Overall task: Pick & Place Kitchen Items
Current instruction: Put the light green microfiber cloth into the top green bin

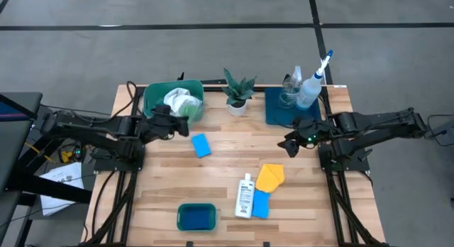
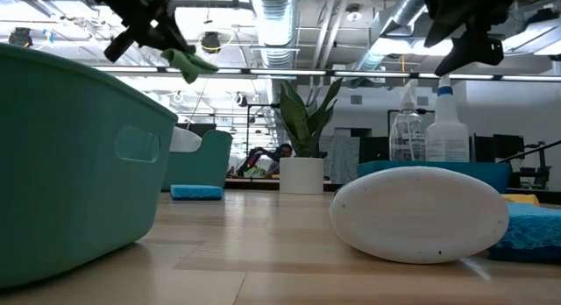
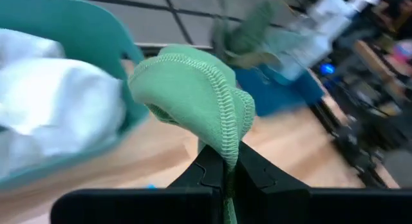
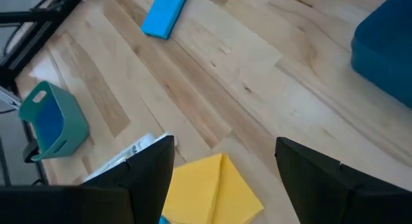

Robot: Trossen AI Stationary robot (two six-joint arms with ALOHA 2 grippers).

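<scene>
Potted plant (image 1: 237, 95) at tabletop (image 1: 227, 169) rear, between tub (image 1: 150, 98) on its left and tray (image 1: 273, 108) on its right carrying two spray bottles (image 1: 301, 87); small bottle (image 1: 245, 196) lies near front

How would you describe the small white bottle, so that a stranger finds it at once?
Start at the wooden table and go to its front half, right of the small green tub. The small white bottle lies there on its side, beside a blue sponge and a yellow cloth. Unlike the two spray bottles, it is lying down and has no trigger.

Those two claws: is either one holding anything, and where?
The left gripper pinches the green cloth by a stitched edge fold. The right gripper is open, holding nothing.
</scene>
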